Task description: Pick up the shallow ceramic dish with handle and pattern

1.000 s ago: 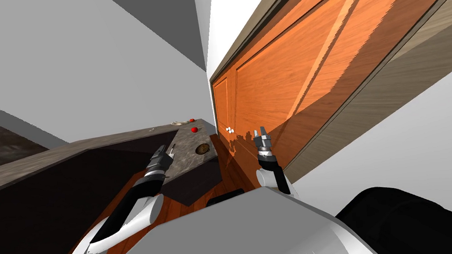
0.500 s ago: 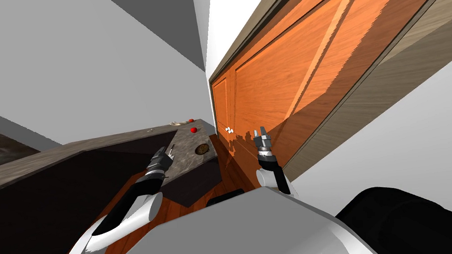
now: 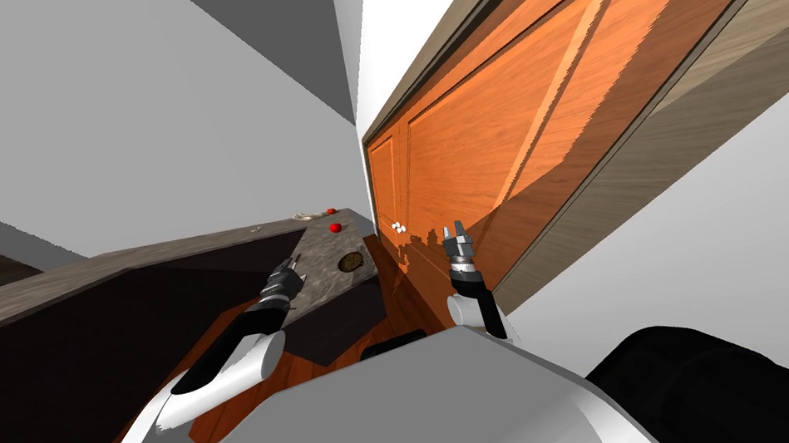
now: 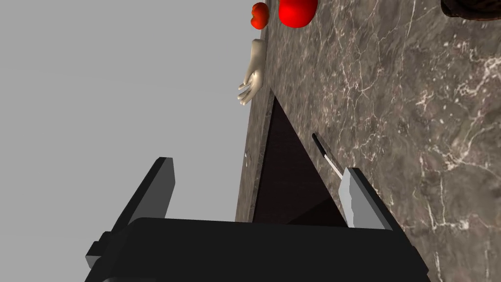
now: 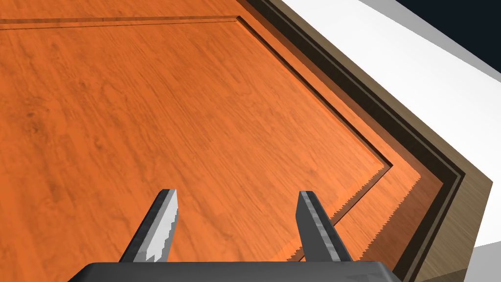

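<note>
Over the near end of the stone counter [image 4: 416, 122] we hold the left gripper [image 3: 295, 261] with its fingers apart and nothing between them. The right gripper [image 3: 456, 229] hangs off the counter's door side, also spread and empty, facing the orange door [image 5: 147, 98]. Just ahead of the left fingers a thin utensil [image 4: 327, 156] with a dark handle lies on the counter. Further along, near the counter's door-side edge, sits the dish [image 3: 351, 261]. It is round, shallow and dark brown with a paler pattern across its face, and we cannot make out its handle from the head view. We judge that the reach has not yet closed on the dish. To do it well, we should carry the left gripper forward and toward the counter's door-side edge, passing above the utensil rather than sweeping it. We should keep the fingers spread until they straddle the rim, since a dish this shallow offers little else to pinch. Beyond the dish lie two red fruits [image 3: 335, 227], and a pale hand-shaped thing [image 4: 252, 73] lies at the counter's far wall-side edge.
</note>
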